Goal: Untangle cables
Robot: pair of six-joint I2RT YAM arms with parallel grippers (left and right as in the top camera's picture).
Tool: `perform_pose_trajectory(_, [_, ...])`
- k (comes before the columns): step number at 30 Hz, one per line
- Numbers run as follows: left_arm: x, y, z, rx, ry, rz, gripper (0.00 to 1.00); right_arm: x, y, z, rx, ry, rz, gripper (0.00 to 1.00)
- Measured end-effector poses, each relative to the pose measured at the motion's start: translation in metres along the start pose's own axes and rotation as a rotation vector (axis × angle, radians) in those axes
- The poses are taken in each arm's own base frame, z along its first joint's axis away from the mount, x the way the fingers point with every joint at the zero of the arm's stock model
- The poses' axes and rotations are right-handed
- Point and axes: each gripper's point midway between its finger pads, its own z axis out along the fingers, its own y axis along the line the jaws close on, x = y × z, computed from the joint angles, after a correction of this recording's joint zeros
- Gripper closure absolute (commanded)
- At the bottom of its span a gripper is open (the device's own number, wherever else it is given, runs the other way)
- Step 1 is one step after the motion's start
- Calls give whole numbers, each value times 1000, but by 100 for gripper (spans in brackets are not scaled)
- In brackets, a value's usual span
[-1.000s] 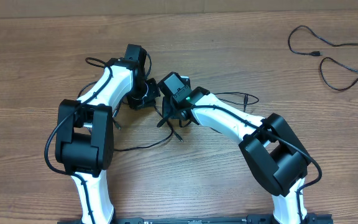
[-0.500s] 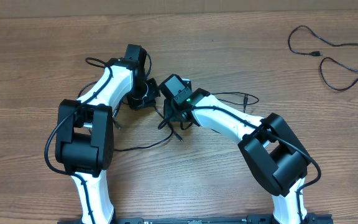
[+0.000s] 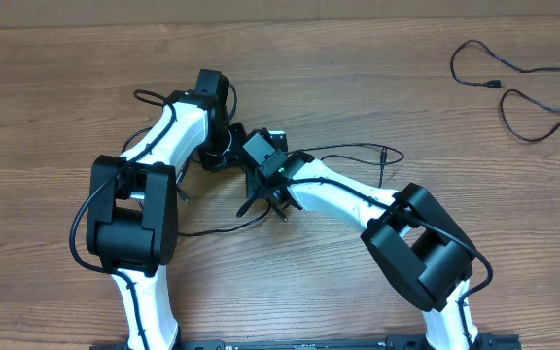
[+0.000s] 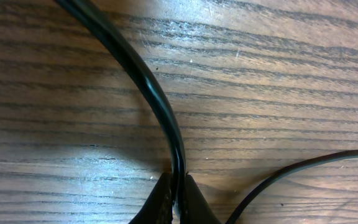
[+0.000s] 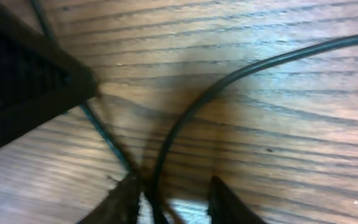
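Thin black cables point(image 3: 353, 149) lie tangled on the wooden table between my two arms, and one plug end point(image 3: 387, 154) points right. My left gripper point(image 3: 226, 146) is shut on one cable point(image 4: 148, 87), which curves up and left from between its fingertips point(image 4: 178, 188). My right gripper point(image 3: 263, 185) sits just right of the left one. Its jaws stand apart over the table in the right wrist view point(image 5: 176, 190). Two crossing cables point(image 5: 229, 78) run between them, close to the left finger point(image 5: 126, 193).
A separate black cable point(image 3: 518, 83) lies looped at the far right back of the table. Another strand point(image 3: 217, 230) trails across the table below the grippers. The left gripper's dark body point(image 5: 23, 99) shows close by in the right wrist view.
My right arm has shifted left, toward the left gripper, and its jaws have narrowed around the crossing cables. The left arm has stayed put, still pinching its cable.
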Motion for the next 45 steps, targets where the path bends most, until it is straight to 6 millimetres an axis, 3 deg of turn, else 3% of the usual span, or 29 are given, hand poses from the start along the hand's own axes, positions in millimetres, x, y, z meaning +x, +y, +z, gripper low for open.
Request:
perform_pose_trajectory(3, [0, 0, 0, 1, 0, 0, 96, -1, -4, 1, 18, -6, 4, 79])
perform_pose_trajectory(6, [0, 0, 0, 1, 1, 0, 96, -1, -9, 2, 30, 1, 22, 96])
perform_pose_trajectory(13, [0, -1, 0, 4, 3, 0, 96, 0, -28, -3, 90, 47, 60, 96])
perform_pose_trajectory(18, [0, -1, 0, 4, 2, 0, 96, -27, -33, -21, 63, 47, 63, 96])
perform_pose_trajectory(23, [0, -1, 0, 4, 2, 0, 96, -84, -36, -86, -23, -44, 103, 96])
perform_pose_trajectory(28, [0, -1, 0, 3, 2, 0, 96, -145, -59, -187, -110, -213, 191, 96])
perform_pose_trajectory(31, [0, -1, 0, 3, 2, 0, 96, -162, -80, -233, -135, -291, 238, 96])
perform_pose_trajectory(33, [0, -1, 0, 4, 2, 0, 96, -162, -95, -251, -131, -305, 265, 96])
perform_pose_trajectory(35, [0, 0, 0, 3, 2, 0, 96, -153, -105, -254, -116, -266, 284, 89])
perform_pose_trajectory(38, [0, -1, 0, 3, 2, 0, 96, -134, -112, -243, -85, -177, 306, 76])
perform_pose_trajectory(41, [0, -1, 0, 4, 2, 0, 96, -119, -116, -221, -57, -96, 316, 71])
perform_pose_trajectory(45, [0, 0, 0, 3, 2, 0, 96, -92, -127, -177, 12, 37, 335, 65])
